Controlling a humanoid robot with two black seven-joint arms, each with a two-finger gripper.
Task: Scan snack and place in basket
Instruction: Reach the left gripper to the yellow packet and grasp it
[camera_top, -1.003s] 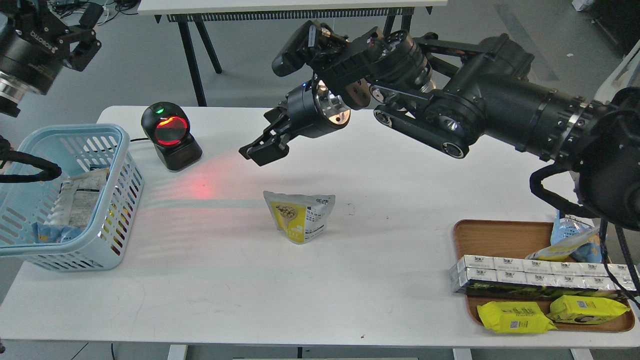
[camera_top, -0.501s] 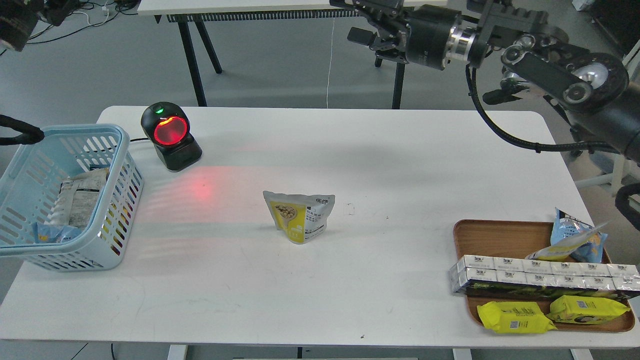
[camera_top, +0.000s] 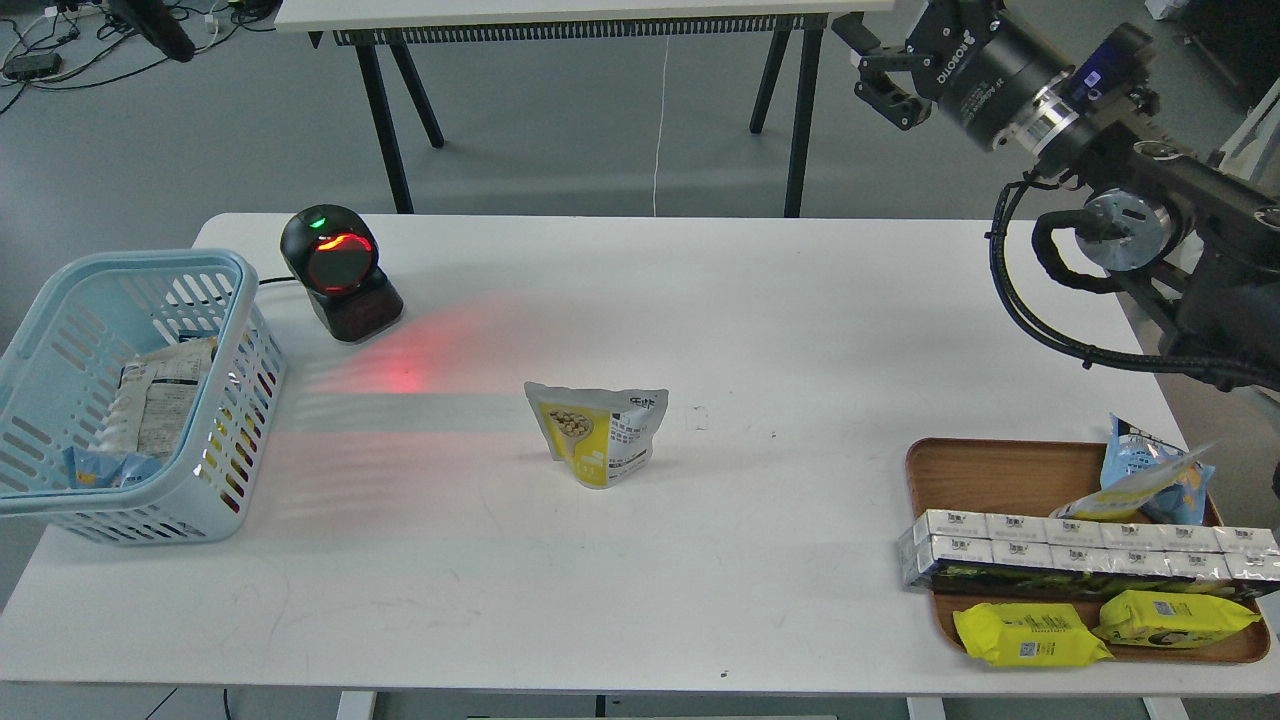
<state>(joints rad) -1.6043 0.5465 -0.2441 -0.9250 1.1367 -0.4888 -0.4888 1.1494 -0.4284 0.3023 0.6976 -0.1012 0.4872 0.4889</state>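
A: Where's your right gripper (camera_top: 880, 80)?
B: Top right, up off the table (camera_top: 760, 340), past its far edge. Fingers look spread apart, nothing between them.

A: Left one?
B: You can't see it. Only a dark bit at the top left corner, can't tell what that is.

A: Snack?
B: The snack pouch (camera_top: 597, 432) stands upright mid-table, yellow panel toward you. It's well below and to the left of your right gripper, nothing touching it.

A: Basket?
B: The blue basket (camera_top: 225, 400) is at the table's left edge, much farther left of the gripper than the pouch is. It holds some packets already, a white-grey one and a bluish one.

A: Scanner?
B: The black scanner (camera_top: 340, 272) sits just beside the basket's far right corner, window lit red, green light on top. A red glow lies on the table between it and the pouch.

A: Anything under the arm?
B: The wooden tray (camera_top: 980, 465), near right corner, well below your gripper: white cartons, two yellow packs, a blue-and-yellow bag.
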